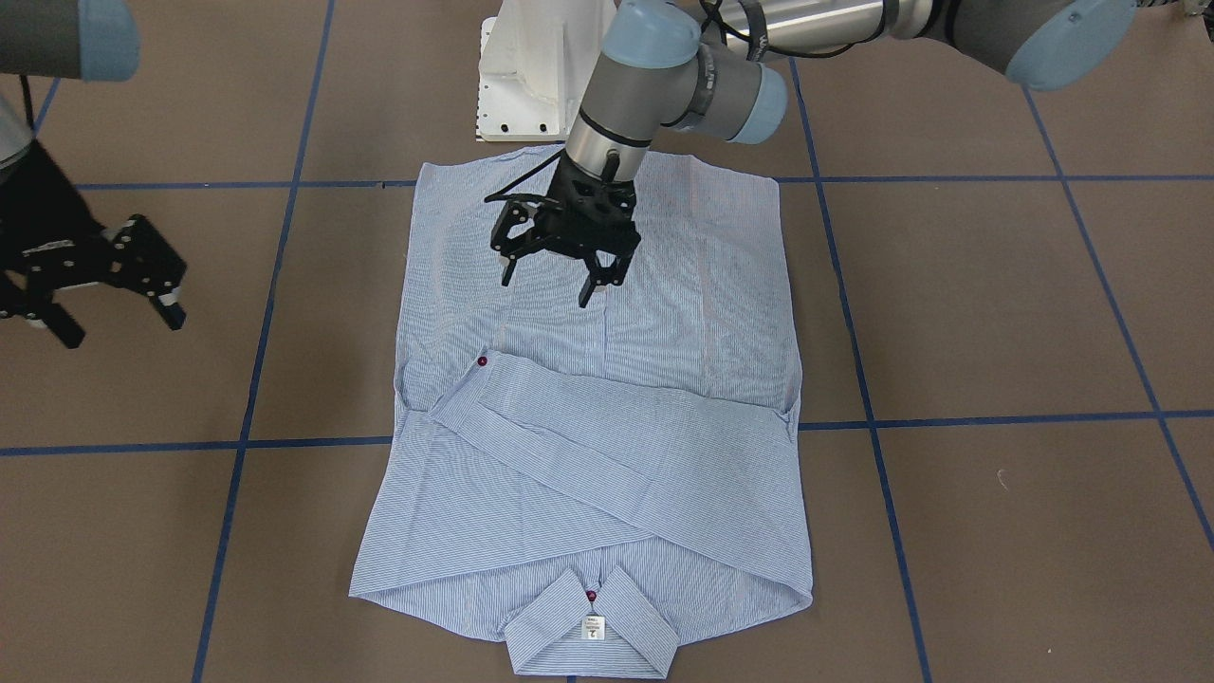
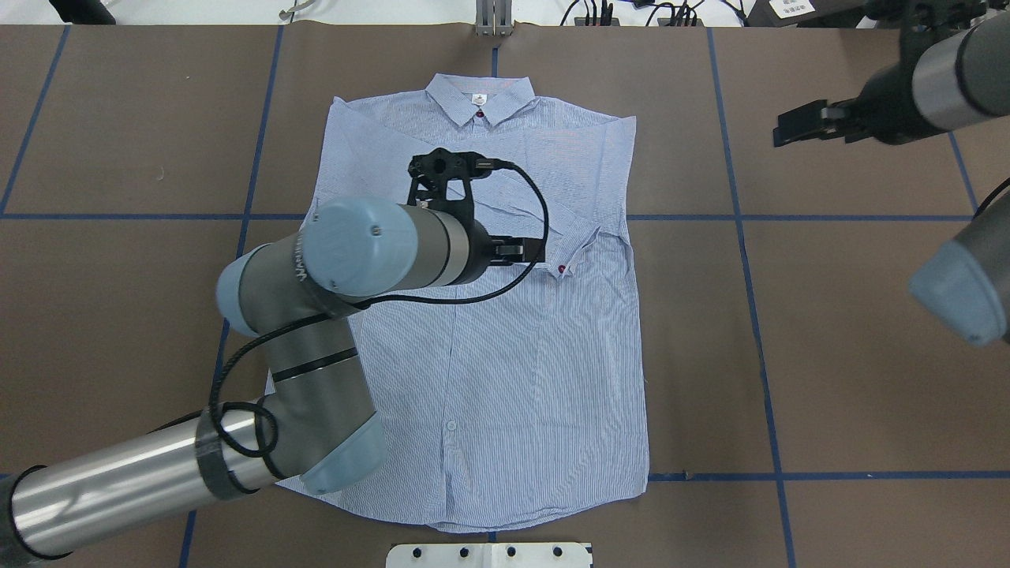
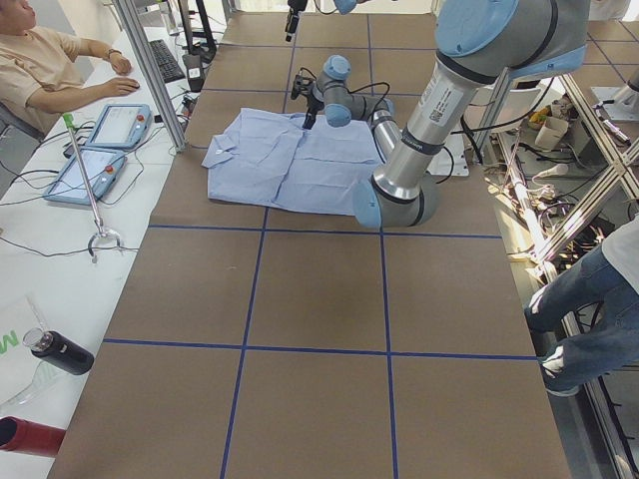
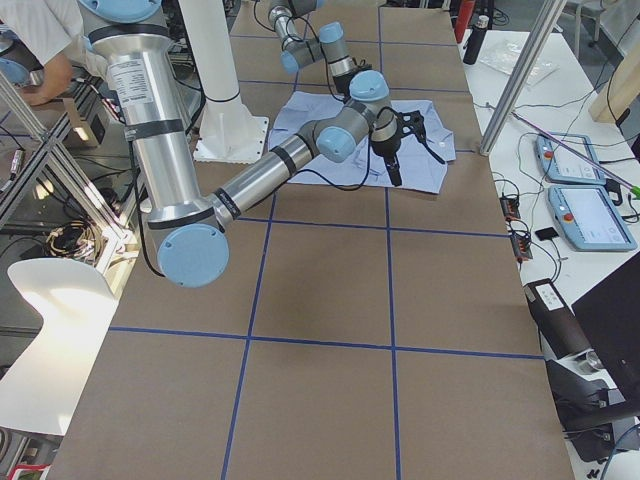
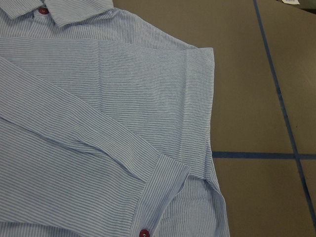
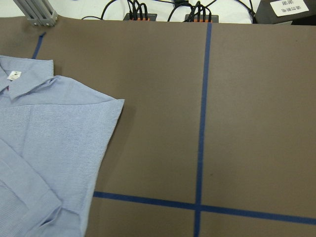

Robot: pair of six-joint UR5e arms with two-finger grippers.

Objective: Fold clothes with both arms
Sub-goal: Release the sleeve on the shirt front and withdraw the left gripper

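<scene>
We see a light blue, finely white-striped cloth shirt (image 1: 702, 313) lying flat and front up on a brown matte table (image 1: 996, 313) crossed by dark blue tape lines (image 1: 986, 418). The weave looks thin and soft, with shallow creases. Both long sleeves are folded in across the chest as flat, overlapping bands. One squared cuff (image 1: 465, 379) carries a round dark red button (image 1: 483, 361). The pointed collar (image 1: 626, 617) lies spread, and inside it sits a small white neck label (image 1: 593, 627) whose print is too small to read.

The left claw (image 1: 547, 289), black and angular with two slim fingers, hangs with its fingers spread apart and nothing between them. It stands over the shirt's body. The button placket runs right beneath it, the folded sleeves and the cuff lie just beyond it on the collar side, and the hem lies behind it toward the robot. Its tips hang clear of the cloth. In the overhead view the grey-and-silver left arm (image 2: 316, 315) hides the shirt's lower corner on that side.

The right claw (image 1: 121, 327), also black, is spread apart and empty over bare table. The shirt lies well apart from it, toward the robot's left. Its arm is cut off by the picture's edge.
</scene>
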